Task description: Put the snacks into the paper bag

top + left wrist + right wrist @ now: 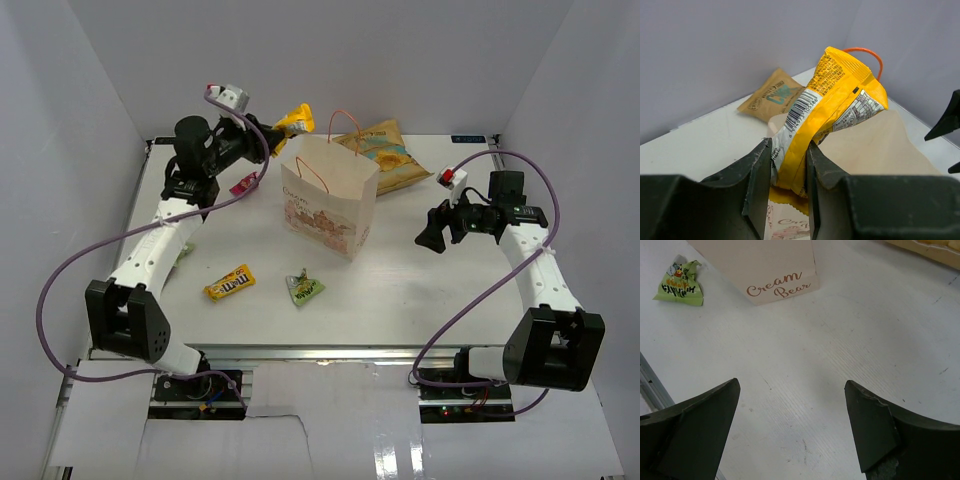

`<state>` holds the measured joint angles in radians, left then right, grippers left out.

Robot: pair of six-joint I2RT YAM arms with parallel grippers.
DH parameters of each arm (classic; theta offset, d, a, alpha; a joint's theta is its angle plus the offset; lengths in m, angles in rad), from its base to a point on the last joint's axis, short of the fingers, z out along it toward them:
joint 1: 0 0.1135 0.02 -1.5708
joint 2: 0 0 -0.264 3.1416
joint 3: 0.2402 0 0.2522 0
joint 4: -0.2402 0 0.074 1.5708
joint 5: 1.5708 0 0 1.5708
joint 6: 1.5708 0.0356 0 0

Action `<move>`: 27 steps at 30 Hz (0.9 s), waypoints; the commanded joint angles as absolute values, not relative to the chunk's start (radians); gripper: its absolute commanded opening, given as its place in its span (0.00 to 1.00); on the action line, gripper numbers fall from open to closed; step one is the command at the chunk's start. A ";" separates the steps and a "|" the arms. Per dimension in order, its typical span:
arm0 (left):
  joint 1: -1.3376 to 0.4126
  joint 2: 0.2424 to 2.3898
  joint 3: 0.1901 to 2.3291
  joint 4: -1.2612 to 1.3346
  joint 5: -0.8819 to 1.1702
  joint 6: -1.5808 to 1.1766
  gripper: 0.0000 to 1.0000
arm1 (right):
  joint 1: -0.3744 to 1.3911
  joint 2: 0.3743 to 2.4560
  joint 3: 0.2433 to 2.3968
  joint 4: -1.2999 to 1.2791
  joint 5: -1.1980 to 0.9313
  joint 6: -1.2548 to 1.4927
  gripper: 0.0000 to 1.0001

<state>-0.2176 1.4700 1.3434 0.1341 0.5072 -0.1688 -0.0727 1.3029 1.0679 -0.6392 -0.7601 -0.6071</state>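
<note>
The left pincer (789, 160) is clamped on a yellow crinkly packet (835, 105), long axis standing up out of the jaws, high over the far left corner of the paper bag (330, 200); the mouth, I judge, lies just below, rightward; an orange handle (863, 49) stands close by; the right pincer (432, 228) hangs spread apart above the desk (420, 290), well off.

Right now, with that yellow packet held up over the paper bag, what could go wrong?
1. The left gripper pinches the yellow packet by one end, close to the rim of the paper bag. If released there, it might catch the rim or the orange handle and fall outside.
2. The bag stands unsupported, and the right gripper is open and apart from it, so a bump from the left arm could tip it.
</note>
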 commanded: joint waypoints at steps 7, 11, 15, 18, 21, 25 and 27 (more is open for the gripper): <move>-0.314 1.608 1.503 0.109 0.601 -0.077 0.14 | -0.078 1.258 1.075 -0.604 -0.782 -0.606 0.91; -0.337 1.632 1.514 0.091 0.621 -0.068 0.21 | -0.078 1.239 1.062 -0.600 -0.770 -0.615 0.91; -0.356 1.637 1.505 0.075 0.618 -0.055 0.43 | -0.078 1.247 1.063 -0.529 -0.744 -0.559 0.91; -0.365 1.640 1.506 0.071 0.612 -0.055 0.58 | -0.078 1.299 1.106 -0.459 -0.695 -0.445 0.92; -0.374 1.643 1.519 0.063 0.597 -0.058 0.67 | -0.069 1.397 1.198 -0.427 -0.596 -0.293 0.92; -0.374 1.646 1.552 0.041 0.554 -0.063 0.81 | -0.031 1.552 1.366 -0.423 -0.427 -0.164 0.94; -0.374 1.638 1.569 0.022 0.502 -0.060 0.81 | -0.022 1.643 1.460 -0.404 -0.340 -0.083 0.94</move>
